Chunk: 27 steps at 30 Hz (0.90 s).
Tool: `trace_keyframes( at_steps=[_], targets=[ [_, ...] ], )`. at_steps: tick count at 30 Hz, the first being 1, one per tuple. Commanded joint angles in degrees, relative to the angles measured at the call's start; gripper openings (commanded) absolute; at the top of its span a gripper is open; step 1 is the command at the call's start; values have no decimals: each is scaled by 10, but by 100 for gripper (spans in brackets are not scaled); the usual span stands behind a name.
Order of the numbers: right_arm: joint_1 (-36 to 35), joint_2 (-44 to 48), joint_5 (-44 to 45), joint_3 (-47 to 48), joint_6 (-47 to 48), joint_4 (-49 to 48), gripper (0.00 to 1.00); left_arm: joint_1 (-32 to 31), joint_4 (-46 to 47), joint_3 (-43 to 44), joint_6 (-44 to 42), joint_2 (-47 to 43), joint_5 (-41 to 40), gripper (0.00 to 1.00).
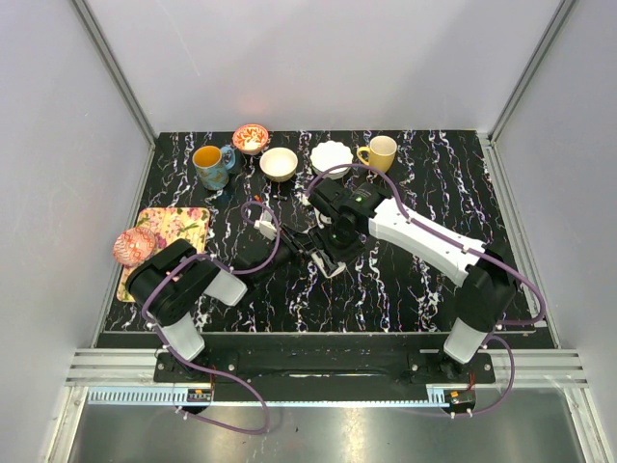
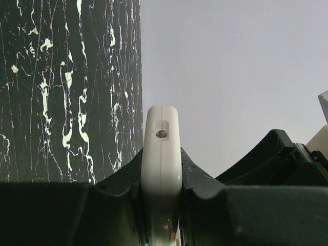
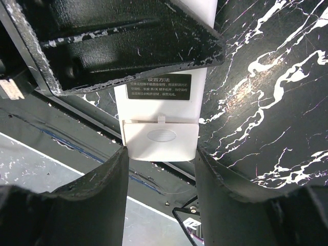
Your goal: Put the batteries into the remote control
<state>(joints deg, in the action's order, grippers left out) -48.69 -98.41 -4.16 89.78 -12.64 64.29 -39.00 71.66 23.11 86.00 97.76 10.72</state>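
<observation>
Above a black, white-veined marble tabletop (image 1: 405, 289), the flat white-backed remote control (image 3: 161, 110) was held clenched in the left pincer (image 2: 161, 171), its long axis pointed toward the right pincer (image 3: 161, 152), whose parted jaws flanked its battery cover (image 3: 160, 136), grip not discernible.

remote control (image 3: 160, 115), white back, cover (image 3: 160, 141) closed

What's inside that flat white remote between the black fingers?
The flat white plastic remote control shows only its closed battery cover, below a dark printed label. Anything inside is hidden by that cover.
</observation>
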Motion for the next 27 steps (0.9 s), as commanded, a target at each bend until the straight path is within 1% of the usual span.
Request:
trace_keyframes(
  at_steps=[1,3,5,9,15,18,20,27],
  targets=[
    [3,-2,-8,13,3,-8,1,-3,238,17,8,-4,-2,0],
    [3,-1,-7,10,3,-8,6,-2,239,17,8,-5,-1,0],
    [3,1,-6,7,3,-8,15,-2,238,17,9,-4,-1,0],
    [3,2,-2,8,0,-8,22,-3,238,16,8,-5,-1,0],
    [4,3,-3,13,-2,-5,24,-4,238,14,8,-5,-1,0],
    [3,7,-2,11,-4,-5,26,-3,238,16,8,-5,0,0],
    [4,9,-1,10,-5,-5,30,-3,238,18,9,-3,0,0],
    [3,11,4,12,-6,-2,34,-4,238,18,9,-2,-1,0]
  ],
)
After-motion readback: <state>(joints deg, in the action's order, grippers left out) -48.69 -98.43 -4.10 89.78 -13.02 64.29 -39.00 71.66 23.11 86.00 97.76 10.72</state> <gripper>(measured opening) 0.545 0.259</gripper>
